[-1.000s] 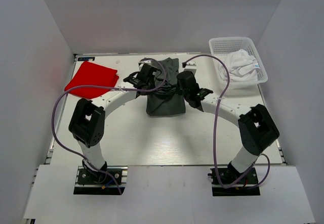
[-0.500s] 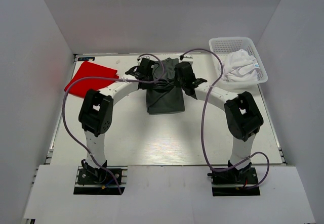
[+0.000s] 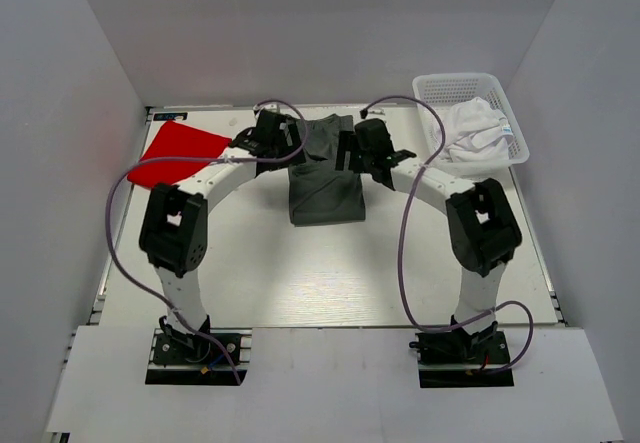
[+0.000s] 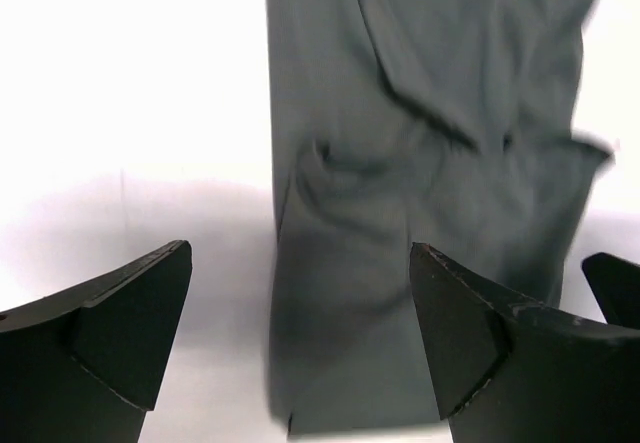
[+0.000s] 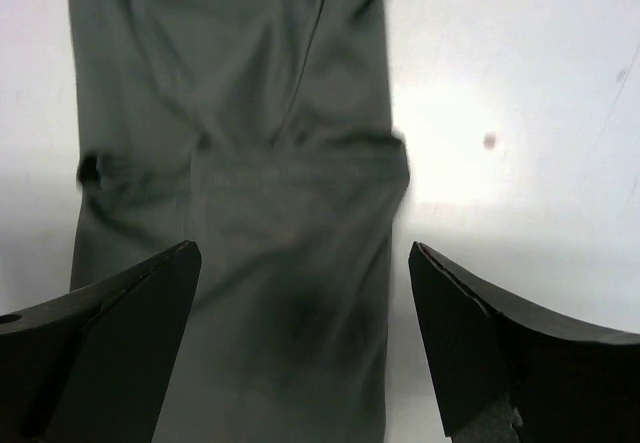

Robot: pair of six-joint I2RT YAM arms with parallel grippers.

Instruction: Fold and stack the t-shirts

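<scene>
Both claws, my left claw (image 4: 300, 253) and right claw (image 5: 303, 250), gape wide and empty above the grey shirt (image 3: 325, 188), which lies folded long at upper centre. If I pinch unevenly or catch only the top layer, the fold could skew or drag open.

You are working inside a white, three-sided enclosure. The back wall (image 3: 320, 33) is closing off the top of the overhead frame, and the left wall (image 3: 60, 163) and right wall (image 3: 590, 163) are slanting down either side, all plain and matte. The table (image 3: 320, 273) is filling the centre of the frame, its white top taking soft, even light from above. A metal rail (image 3: 103, 288) is running along its left edge. A white panel (image 3: 330, 383) is lying across the bottom of the frame. In the right wrist view, a small dark speck (image 5: 489, 141) is sitting on the tabletop at upper right, just beside a bright glare patch (image 5: 440, 153).
</scene>
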